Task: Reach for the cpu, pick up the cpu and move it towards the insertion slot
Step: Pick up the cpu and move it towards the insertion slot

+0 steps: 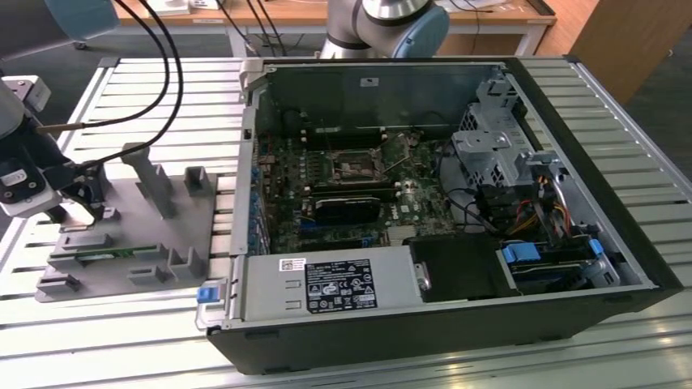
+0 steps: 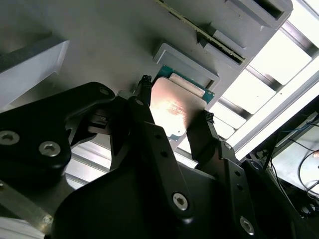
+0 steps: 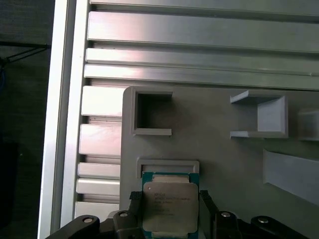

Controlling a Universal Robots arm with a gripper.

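I see the gripper (image 3: 169,198) mostly open on the two side edges of the cpu (image 3: 170,211), likely to spare its face, while the chip sits against a lip on the grey fixture (image 3: 219,154), well apart from the insertion slot (image 1: 352,168).

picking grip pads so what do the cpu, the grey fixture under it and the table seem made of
The cpu: silvery metal lid, satin, catching glare, on a green board edge. The grey fixture: matte plastic, likely; even dull grey, no shine. The table: probably aluminium slats, pale with soft sheen.
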